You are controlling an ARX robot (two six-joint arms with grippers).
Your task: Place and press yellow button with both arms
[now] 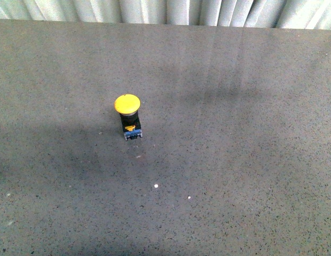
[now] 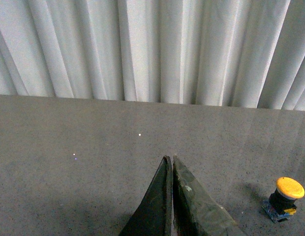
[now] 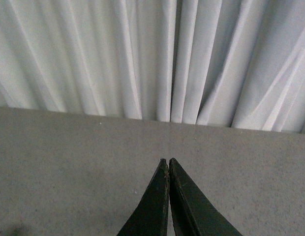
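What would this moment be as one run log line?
button: upright on table, untouched | left gripper: shut, empty, off the button | right gripper: shut, empty | press: not yet done

Yellow button upright on the table, left of centre, curtain behind.

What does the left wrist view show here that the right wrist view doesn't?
Only the left wrist view shows the yellow button standing upright on the table, apart from the left gripper, plus small white specks. Only the right wrist view shows the right gripper. Both show shut jaws holding nothing, grey tabletop and the white curtain behind.
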